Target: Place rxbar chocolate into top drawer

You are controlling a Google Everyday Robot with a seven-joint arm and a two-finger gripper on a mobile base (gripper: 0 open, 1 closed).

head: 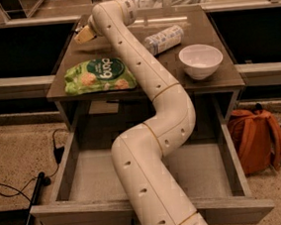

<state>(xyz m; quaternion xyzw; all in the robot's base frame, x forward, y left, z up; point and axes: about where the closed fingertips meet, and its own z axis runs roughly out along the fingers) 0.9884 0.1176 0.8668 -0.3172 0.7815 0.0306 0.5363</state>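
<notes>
gripper (84,35) sits low over the far left corner of the table (213,38), at the end of the long white arm (152,133), which rises from the bottom of the view, crosses the open drawer and bends away over the table top. only its pale yellowish tip shows past the wrist, and i cannot tell how wide it stands or whether it has anything in it

the chocolate bar cannot be picked out: the wrist hides the spot under the gripper, and the table top around it is dark

the drawer (68,166) is pulled well out below the table top, with its front board nearest the camera. its plain grey bottom shows on both sides of the arm, which passes over its middle

a green snack bag (99,76) lies flat at the front left edge of the table, just beside the arm. on the other side of the arm a plastic bottle (164,39) lies on its side towards the back of the table. a white bowl (201,60) stands upright near the front right corner, close to the bottle but not touching it

an orange backpack (257,135) stands on the floor near the drawer's right wall. black cables (18,188) trail over the floor to the left of the drawer
</notes>
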